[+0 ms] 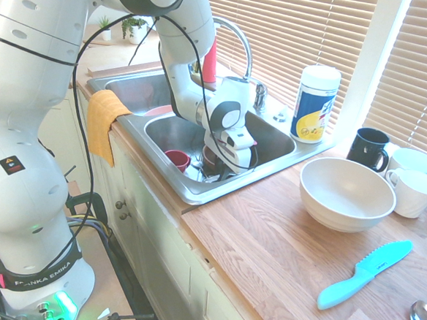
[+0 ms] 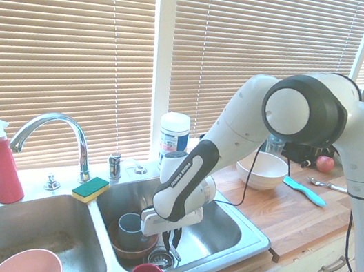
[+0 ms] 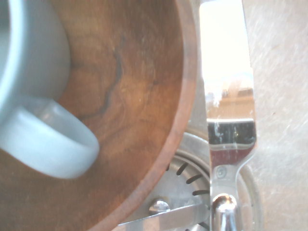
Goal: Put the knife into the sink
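The steel double-basin sink [image 1: 196, 193] [image 2: 248, 248] has my gripper [image 1: 225, 165] [image 2: 170, 243] lowered deep into its right basin, just above the floor. In the wrist view the silvery knife [image 3: 229, 96] rises from the bottom edge, its bright blade stretched over the basin floor and the drain strainer [image 3: 188, 179]. Neither exterior view shows whether it is held or lying there. Beside it sits a brown wooden bowl [image 3: 144, 72] [image 2: 133, 251] with a pale blue-grey mug [image 3: 43, 144] [image 2: 129, 228] inside. The arm's body hides the gripper tips.
A small red cup [image 1: 177, 159] [image 2: 145, 269] sits in the same basin. A pink bowl [image 2: 31, 264] is in the other basin. On the counter are a white bowl [image 1: 347, 193], teal plastic knife [image 1: 364, 274], spoon [image 1: 424, 319], wipes canister [image 1: 315, 103] and mugs [image 1: 368, 148]. An orange cloth [image 1: 105, 123] hangs over the sink rim.
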You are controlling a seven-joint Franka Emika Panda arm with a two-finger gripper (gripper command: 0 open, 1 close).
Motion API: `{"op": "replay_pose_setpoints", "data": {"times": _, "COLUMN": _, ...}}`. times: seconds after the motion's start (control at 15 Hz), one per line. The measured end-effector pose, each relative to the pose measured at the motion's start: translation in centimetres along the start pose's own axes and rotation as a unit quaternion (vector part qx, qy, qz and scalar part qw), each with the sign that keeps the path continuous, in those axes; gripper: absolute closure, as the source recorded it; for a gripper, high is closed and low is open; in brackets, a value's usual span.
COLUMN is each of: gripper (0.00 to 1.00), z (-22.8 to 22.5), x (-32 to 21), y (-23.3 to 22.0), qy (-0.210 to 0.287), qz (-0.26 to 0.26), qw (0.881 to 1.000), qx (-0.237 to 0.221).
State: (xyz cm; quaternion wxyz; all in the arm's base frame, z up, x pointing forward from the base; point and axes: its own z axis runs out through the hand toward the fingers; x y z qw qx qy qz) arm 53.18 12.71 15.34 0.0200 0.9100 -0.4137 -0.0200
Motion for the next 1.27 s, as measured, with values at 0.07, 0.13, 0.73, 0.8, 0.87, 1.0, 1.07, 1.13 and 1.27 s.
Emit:
{"op": "replay_pose_setpoints", "data": {"times": 0.07, "gripper": 0.00, "z": 0.1, "x": 0.0, "y": 0.0, "qy": -0.001, "qz": 0.001, "qw": 1.000, "qx": 0.000}}
{"op": "replay_pose_setpoints", "data": {"times": 0.13, "gripper": 0.00, "z": 0.0, "x": 0.0, "y": -0.1, "qy": -0.001, "qz": 0.001, "qw": 1.000, "qx": 0.001}}
{"op": "replay_pose_setpoints", "data": {"times": 0.73, "gripper": 0.00, "z": 0.0, "x": 0.6, "y": 0.1, "qy": 0.002, "qz": 0.007, "qw": 1.000, "qx": 0.000}}
{"op": "replay_pose_setpoints", "data": {"times": 0.8, "gripper": 0.00, "z": 0.0, "x": 0.6, "y": 0.1, "qy": 0.002, "qz": 0.006, "qw": 1.000, "qx": 0.001}}
{"op": "replay_pose_setpoints", "data": {"times": 0.87, "gripper": 0.00, "z": -0.2, "x": 0.6, "y": 0.0, "qy": 0.003, "qz": 0.006, "qw": 1.000, "qx": 0.002}}
{"op": "replay_pose_setpoints", "data": {"times": 1.0, "gripper": 0.00, "z": -2.4, "x": 0.8, "y": 0.1, "qy": 0.011, "qz": 0.008, "qw": 1.000, "qx": 0.013}}
{"op": "replay_pose_setpoints", "data": {"times": 1.07, "gripper": 0.00, "z": -4.5, "x": 1.1, "y": 0.6, "qy": 0.013, "qz": 0.009, "qw": 1.000, "qx": 0.016}}
{"op": "replay_pose_setpoints", "data": {"times": 1.13, "gripper": 0.00, "z": -7.1, "x": 1.6, "y": 1.2, "qy": 0.012, "qz": 0.008, "qw": 1.000, "qx": 0.019}}
{"op": "replay_pose_setpoints", "data": {"times": 1.27, "gripper": 0.00, "z": -13.0, "x": 2.7, "y": 3.0, "qy": 0.015, "qz": 0.005, "qw": 0.999, "qx": 0.029}}
